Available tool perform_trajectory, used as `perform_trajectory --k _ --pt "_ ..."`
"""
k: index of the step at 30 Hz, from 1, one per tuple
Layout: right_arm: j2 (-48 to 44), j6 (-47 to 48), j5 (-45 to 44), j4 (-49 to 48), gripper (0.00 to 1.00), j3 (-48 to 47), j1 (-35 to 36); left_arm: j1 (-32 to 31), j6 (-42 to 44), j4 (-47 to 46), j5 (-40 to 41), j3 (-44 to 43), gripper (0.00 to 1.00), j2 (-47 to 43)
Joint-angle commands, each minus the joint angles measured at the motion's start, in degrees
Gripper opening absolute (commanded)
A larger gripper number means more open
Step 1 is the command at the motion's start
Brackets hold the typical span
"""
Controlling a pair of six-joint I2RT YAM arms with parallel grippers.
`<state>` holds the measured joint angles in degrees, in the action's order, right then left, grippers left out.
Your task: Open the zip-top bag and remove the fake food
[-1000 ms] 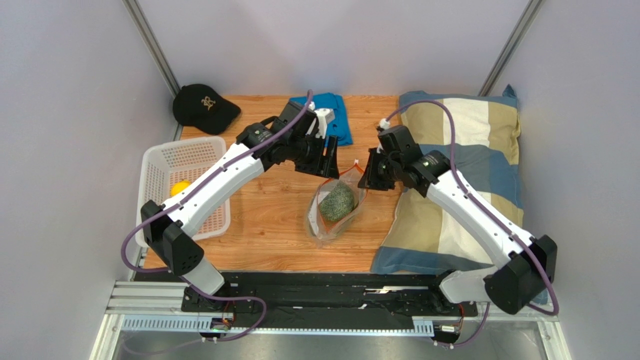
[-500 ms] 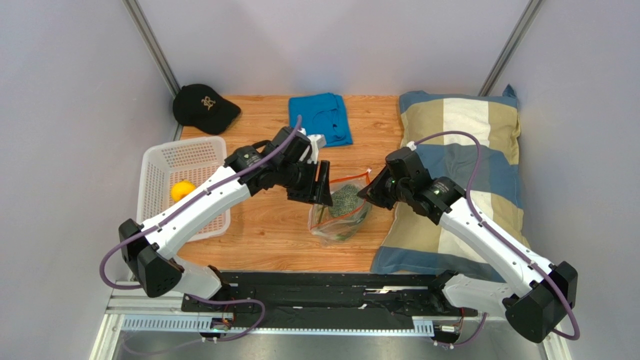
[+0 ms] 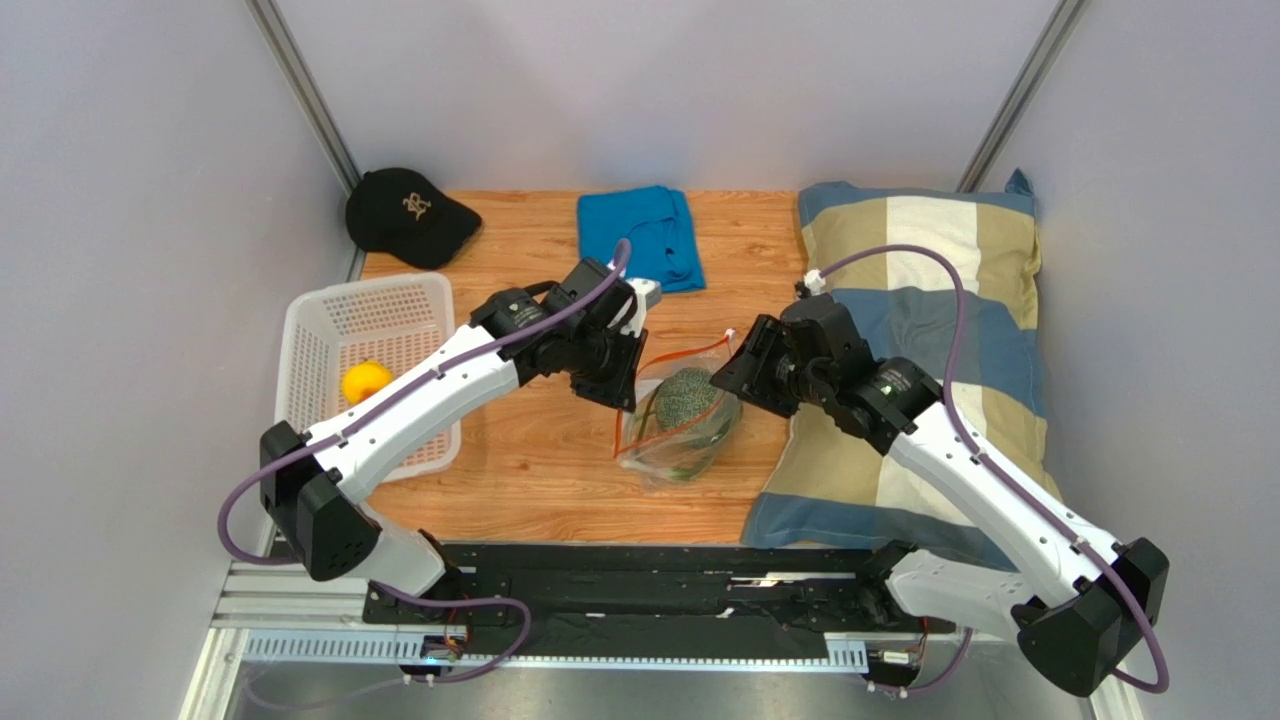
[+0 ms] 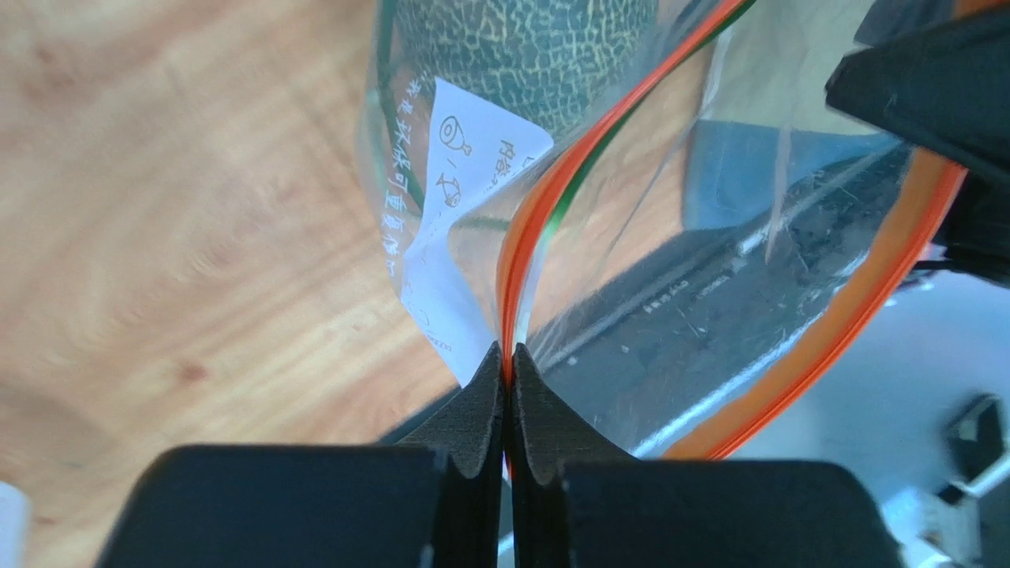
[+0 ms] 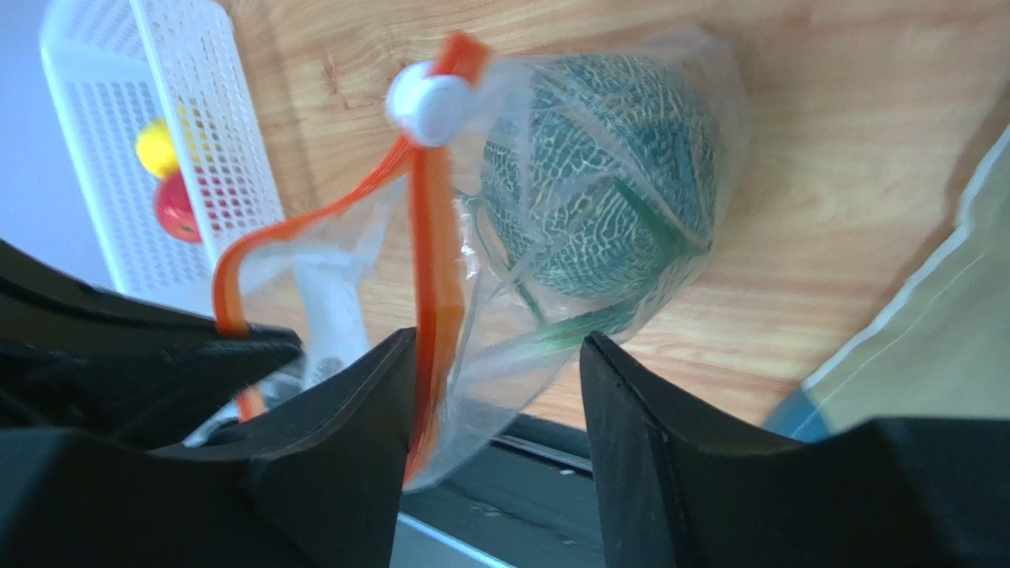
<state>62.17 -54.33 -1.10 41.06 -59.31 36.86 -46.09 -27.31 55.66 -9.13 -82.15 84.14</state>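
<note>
Left gripper (image 4: 510, 355), its arm angled in across the table (image 3: 526, 450), is pinched tight on the zip-top bag's (image 3: 676, 443) orange strip; right gripper (image 5: 498, 343), reaching from the pillow (image 3: 917, 270) side, stands fingers apart astride the bag's mouth; the grey-green ball (image 5: 605, 178) sits inside; the white slider (image 5: 429, 103) caps the strip's end.

Bright, even light; soft shadows; sheen on the zip-top bag (image 5: 534, 237).
</note>
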Motion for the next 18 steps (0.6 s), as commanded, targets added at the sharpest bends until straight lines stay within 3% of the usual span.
perform_trajectory --k 1,3,6,7,12,18 --pt "-0.6 25.1 3.0 1.3 0.61 -6.7 -1.1 0.0 12.3 -2.5 3.9 -4.6 0.0 -0.6" --pt "0.2 29.7 2.9 2.7 0.7 -8.4 -1.4 0.0 15.9 -3.4 4.4 -5.7 0.0 -1.1" --pt "1.5 36.6 3.5 4.1 0.73 -12.2 -2.2 0.0 19.2 -4.2 4.4 -6.8 0.0 -1.6" --pt "2.3 38.5 3.5 4.1 0.8 -14.1 -2.3 0.0 20.1 -4.4 4.1 -6.8 0.0 -1.7" --pt "5.2 49.3 10.8 -0.2 0.81 -17.1 -2.3 -0.1 23.2 -5.9 2.2 -6.2 0.0 -3.1" --pt "8.1 51.5 23.7 -2.6 0.76 -15.1 -2.3 -0.1 25.5 -5.6 2.3 -6.8 0.0 -2.7"
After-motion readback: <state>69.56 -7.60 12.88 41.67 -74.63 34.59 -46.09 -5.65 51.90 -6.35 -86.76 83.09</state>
